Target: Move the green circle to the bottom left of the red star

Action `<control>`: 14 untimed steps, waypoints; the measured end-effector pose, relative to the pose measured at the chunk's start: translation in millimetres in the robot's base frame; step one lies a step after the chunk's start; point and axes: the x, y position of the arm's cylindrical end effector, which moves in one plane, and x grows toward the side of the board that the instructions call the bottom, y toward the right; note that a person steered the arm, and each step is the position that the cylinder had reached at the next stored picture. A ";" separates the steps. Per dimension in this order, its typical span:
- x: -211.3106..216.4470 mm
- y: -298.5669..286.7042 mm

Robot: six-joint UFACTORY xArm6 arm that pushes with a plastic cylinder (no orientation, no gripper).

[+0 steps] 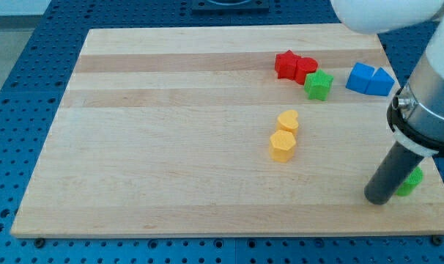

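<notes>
The red star [286, 64] lies near the view's top, right of centre. The green circle [412, 180] sits near the board's bottom right corner, mostly hidden behind my rod; only its right side shows. My tip [378, 199] rests on the board just left of the green circle, touching or nearly touching it. The green circle is far below and to the right of the red star.
A second red block [306, 70] touches the red star's right side. A green star [319, 85] sits just below it. Two blue blocks [361, 76] [382, 82] lie to the right. A yellow heart [288, 120] and yellow hexagon [283, 145] sit mid-board. The wooden board [156, 147] rests on a blue perforated table.
</notes>
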 end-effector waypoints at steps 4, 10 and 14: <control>-13.7 33.6; -31.1 99.5; -101.2 -24.6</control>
